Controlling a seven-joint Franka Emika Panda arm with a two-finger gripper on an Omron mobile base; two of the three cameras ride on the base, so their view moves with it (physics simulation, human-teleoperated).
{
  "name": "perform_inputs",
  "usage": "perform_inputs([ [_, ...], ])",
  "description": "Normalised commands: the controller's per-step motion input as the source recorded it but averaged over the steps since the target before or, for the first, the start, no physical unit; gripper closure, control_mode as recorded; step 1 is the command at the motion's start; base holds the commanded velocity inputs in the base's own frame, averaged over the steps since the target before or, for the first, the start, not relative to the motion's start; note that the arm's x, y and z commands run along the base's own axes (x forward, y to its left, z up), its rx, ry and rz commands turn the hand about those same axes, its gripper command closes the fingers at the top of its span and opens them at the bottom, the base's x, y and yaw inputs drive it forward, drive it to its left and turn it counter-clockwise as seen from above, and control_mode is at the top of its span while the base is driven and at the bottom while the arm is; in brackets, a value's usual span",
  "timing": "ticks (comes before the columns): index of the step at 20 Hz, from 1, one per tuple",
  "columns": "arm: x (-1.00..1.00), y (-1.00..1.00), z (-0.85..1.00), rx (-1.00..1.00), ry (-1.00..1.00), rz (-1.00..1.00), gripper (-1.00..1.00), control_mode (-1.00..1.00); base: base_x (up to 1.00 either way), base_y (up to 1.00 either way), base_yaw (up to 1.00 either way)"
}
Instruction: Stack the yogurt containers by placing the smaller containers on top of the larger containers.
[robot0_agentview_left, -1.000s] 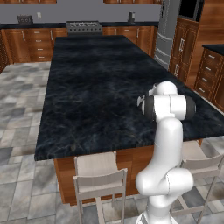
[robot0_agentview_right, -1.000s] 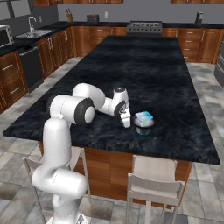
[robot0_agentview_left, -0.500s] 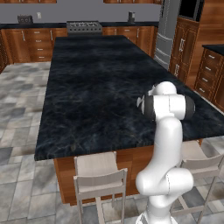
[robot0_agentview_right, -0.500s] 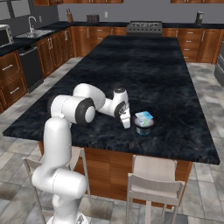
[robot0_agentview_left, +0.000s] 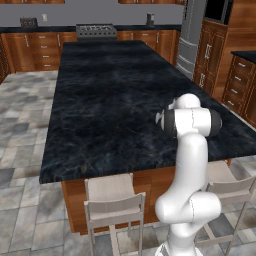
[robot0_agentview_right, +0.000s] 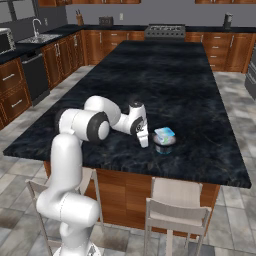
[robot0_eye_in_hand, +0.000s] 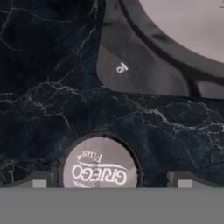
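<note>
My gripper points down at the dark island counter near its front edge. In the hand view my gripper is open. A small round yogurt tub with a printed lid lies low between the two fingertips, with a gap on each side. Just right of the gripper stands a squarish white tub with a light-blue top, and it seems to rest on a darker round tub. A large pale container shows at the upper right of the hand view.
The counter's front edge runs just below the tubs. Stools stand in front of it. A stove is at the far end and a sink on the left wall. My arm's white elbow stands over the counter's near edge.
</note>
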Motion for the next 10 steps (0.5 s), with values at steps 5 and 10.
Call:
perform_inputs([
  [5,0.19,0.00,-0.02,0.00,0.00,-0.03,-1.00,-1.00,0.00,0.00,0.00],
  [10,0.18,0.00,-0.02,0.00,0.00,-0.03,-1.00,-1.00,0.00,0.00,0.00],
])
